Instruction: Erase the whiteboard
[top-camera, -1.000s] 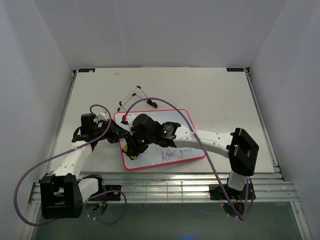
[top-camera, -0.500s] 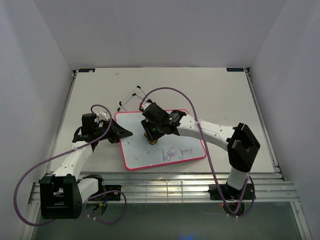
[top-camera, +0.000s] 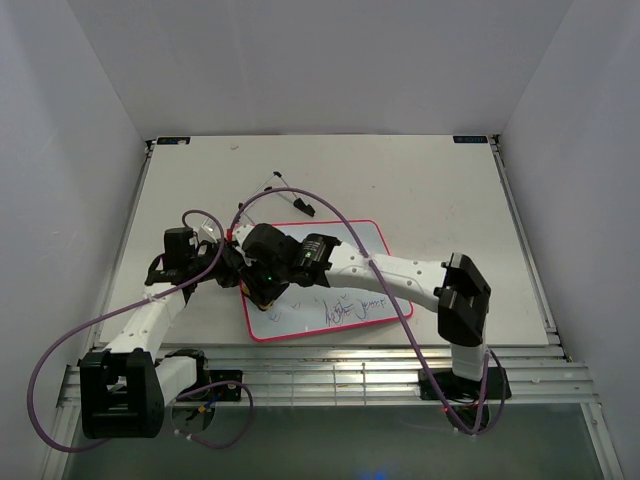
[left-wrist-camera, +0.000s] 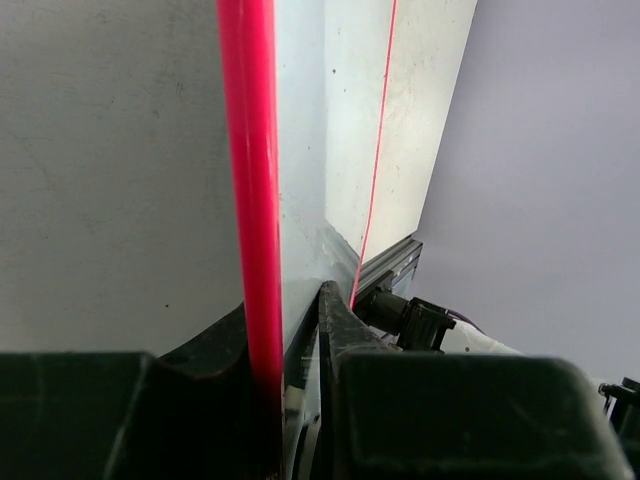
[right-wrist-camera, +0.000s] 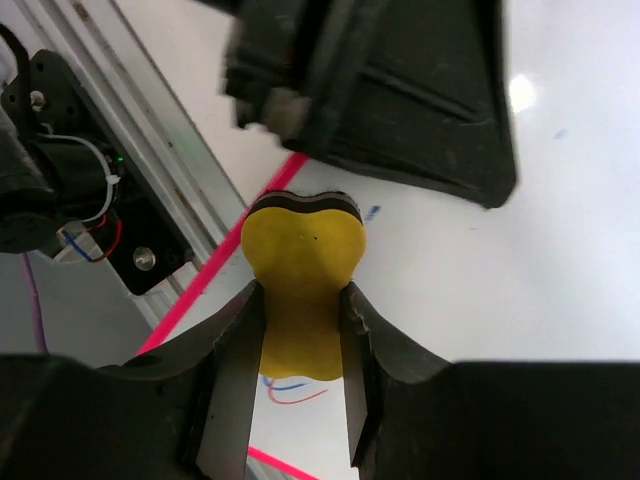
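The whiteboard (top-camera: 365, 248), white with a pink-red rim, is tilted, its left edge held up off the table, with blue scribbles (top-camera: 352, 305) near its front edge. My left gripper (top-camera: 233, 272) is shut on its left edge; in the left wrist view the pink rim (left-wrist-camera: 250, 190) runs down between the fingers (left-wrist-camera: 335, 315). My right gripper (top-camera: 262, 285) is shut on a yellow eraser (right-wrist-camera: 303, 270), which presses on the board's left part, close to the left gripper's fingers (right-wrist-camera: 400, 100). A small blue and red mark (right-wrist-camera: 292, 387) shows beside the eraser.
A thin black wire stand (top-camera: 277, 192) lies on the table just behind the board. A slotted metal rail (top-camera: 330, 375) runs along the near table edge. Purple cables (top-camera: 330, 205) loop over the arms. White walls enclose the table on three sides.
The right gripper swept the eraser from the board's left part toward the upper middle and back to the left part. The left gripper kept its hold on the board's edge.
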